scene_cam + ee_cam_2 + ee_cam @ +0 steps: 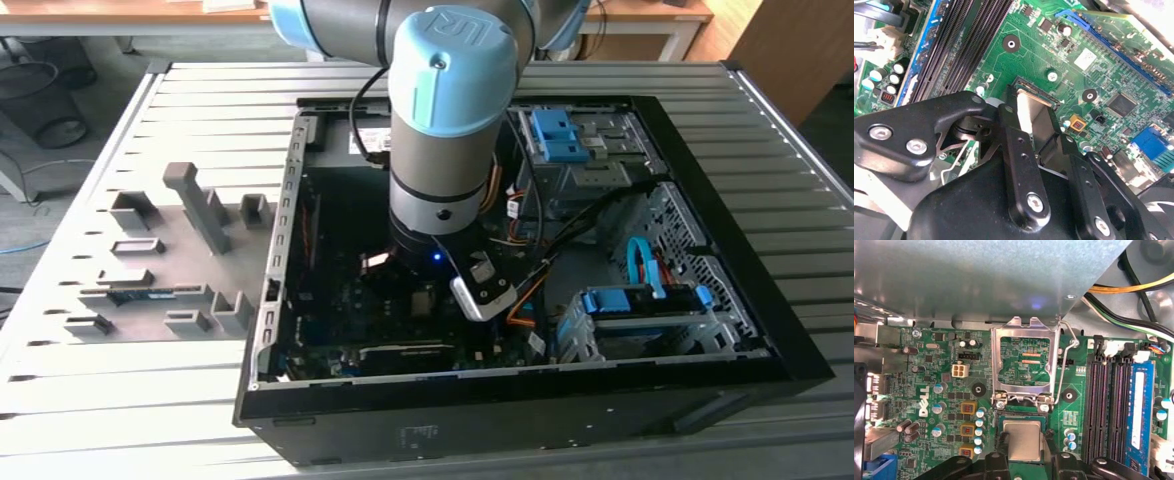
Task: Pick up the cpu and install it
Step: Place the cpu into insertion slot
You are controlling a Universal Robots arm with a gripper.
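Inside the pc case (534,420), over the middle of the board, my tool (1032,111) looks clamped on the cpu (1024,440). Its fingers (1015,135) sit on two opposite edges. The chip is at the socket, just beside the raised load frame (1025,330). My read: light, stiff, thin, slick metal top, delicate underside. Hold by the edges only, keep it flat. Count: one cpu, one tool, one load frame, one lever (1075,343), one case on the tabletop (200,100).
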